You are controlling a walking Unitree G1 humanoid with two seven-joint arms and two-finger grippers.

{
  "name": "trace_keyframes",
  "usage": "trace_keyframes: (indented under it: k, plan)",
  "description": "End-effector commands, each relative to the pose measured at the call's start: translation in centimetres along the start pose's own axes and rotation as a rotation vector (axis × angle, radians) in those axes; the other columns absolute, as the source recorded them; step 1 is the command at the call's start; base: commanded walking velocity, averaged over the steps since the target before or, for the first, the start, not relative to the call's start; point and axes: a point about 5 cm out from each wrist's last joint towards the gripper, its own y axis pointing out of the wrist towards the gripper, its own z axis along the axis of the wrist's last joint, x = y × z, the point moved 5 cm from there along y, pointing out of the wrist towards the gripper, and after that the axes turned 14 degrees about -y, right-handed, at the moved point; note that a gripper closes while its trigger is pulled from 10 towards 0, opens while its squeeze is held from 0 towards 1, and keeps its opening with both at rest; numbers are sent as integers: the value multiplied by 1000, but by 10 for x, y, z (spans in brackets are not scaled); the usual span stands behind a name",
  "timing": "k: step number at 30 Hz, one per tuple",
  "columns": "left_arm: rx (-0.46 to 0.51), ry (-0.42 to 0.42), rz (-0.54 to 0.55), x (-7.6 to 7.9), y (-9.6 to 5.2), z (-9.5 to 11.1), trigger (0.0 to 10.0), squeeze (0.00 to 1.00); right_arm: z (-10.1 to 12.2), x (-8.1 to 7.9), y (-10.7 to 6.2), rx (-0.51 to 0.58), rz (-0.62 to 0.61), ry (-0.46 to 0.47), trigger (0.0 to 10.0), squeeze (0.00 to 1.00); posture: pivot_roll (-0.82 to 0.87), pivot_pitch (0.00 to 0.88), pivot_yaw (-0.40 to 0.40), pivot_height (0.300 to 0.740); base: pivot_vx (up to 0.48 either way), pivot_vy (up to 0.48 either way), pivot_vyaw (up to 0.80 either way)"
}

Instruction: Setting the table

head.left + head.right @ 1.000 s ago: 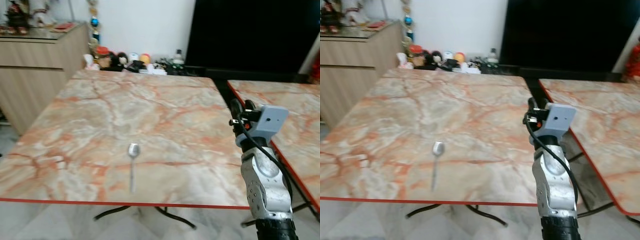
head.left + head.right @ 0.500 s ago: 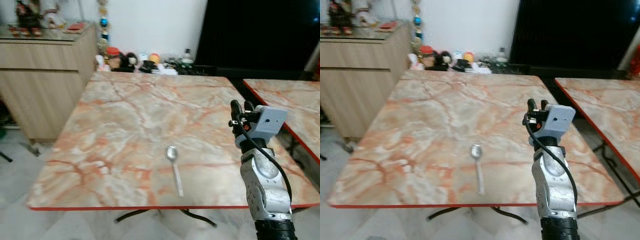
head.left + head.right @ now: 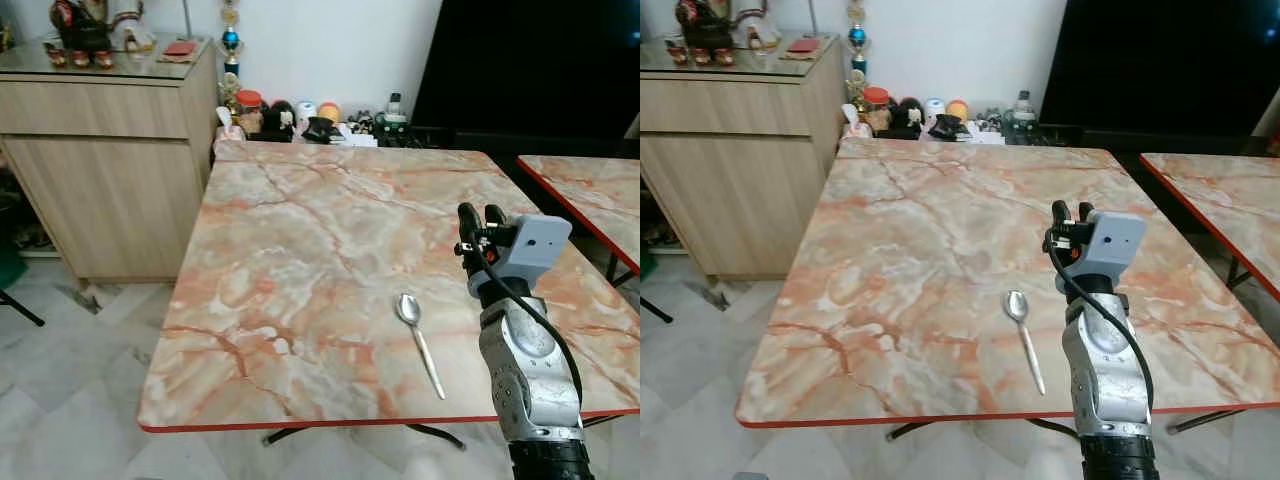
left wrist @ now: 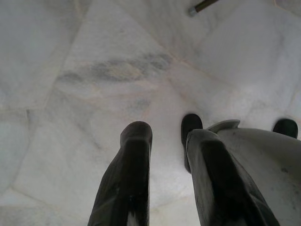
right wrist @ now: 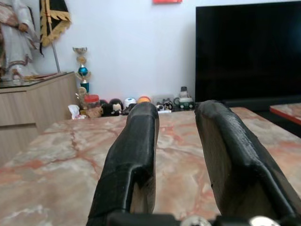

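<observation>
A silver spoon (image 3: 419,341) lies on the marble table (image 3: 320,230), near the front edge, bowl pointing away from me. My right gripper (image 3: 478,222) is raised over the table's right side, just right of the spoon and above it, open with nothing between its fingers (image 5: 136,155). The left gripper (image 4: 167,141) hangs down over the white marble floor (image 4: 94,70), open and holding nothing.
A wooden sideboard (image 3: 100,170) stands to the left of the table. Small figurines and jars (image 3: 300,115) line the wall behind the table, next to a large black screen (image 3: 540,70). A second marble table (image 3: 600,190) stands at the right. A foot (image 4: 190,125) shows below the left gripper.
The camera has swung left, so the table and spoon now sit further right in view, with the spoon close beside the right gripper. The right arm holds the same pose.
</observation>
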Motion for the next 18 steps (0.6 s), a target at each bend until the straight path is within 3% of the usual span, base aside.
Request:
trace_keyframes:
  k: [1,7,14,18]
  plan:
    - [-16,4,-14,6,0,-6,10000,0,-8,9,-3,-36,-18,-11,10000,0,63,7,-38,740,0,0,0]
    - [-19,3,-14,6,0,-7,10000,0,-41,-4,-11,-165,31,-19,10000,0,68,11,-38,740,0,0,0]
    - [-19,-26,-4,3,-1,-9,10000,0,-42,-4,-12,-167,24,-6,10000,0,65,15,-36,740,0,0,0]
    - [-24,-30,-3,3,-1,-9,10000,0,-42,-1,-12,-166,14,-8,10000,0,65,15,-36,740,0,429,0]
